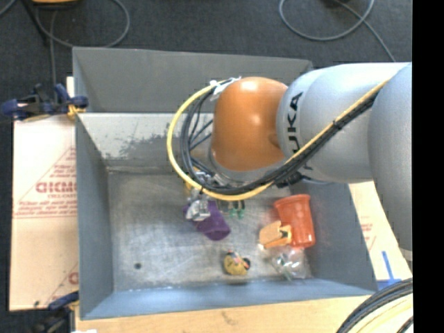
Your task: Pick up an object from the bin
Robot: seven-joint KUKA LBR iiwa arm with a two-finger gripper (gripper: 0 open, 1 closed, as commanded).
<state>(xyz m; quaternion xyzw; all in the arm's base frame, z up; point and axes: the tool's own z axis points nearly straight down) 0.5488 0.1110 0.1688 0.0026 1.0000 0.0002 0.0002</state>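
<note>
Mid-floor of the bin (139,245), gripper (198,205) (open or closed, cannot tell) over purple object (215,226), orange cup (297,217) nearby.

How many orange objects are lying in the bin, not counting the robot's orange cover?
2: a red-orange cup at the right of the bin, and a small orange piece against the cup's left side. The arm may hide others.
</note>
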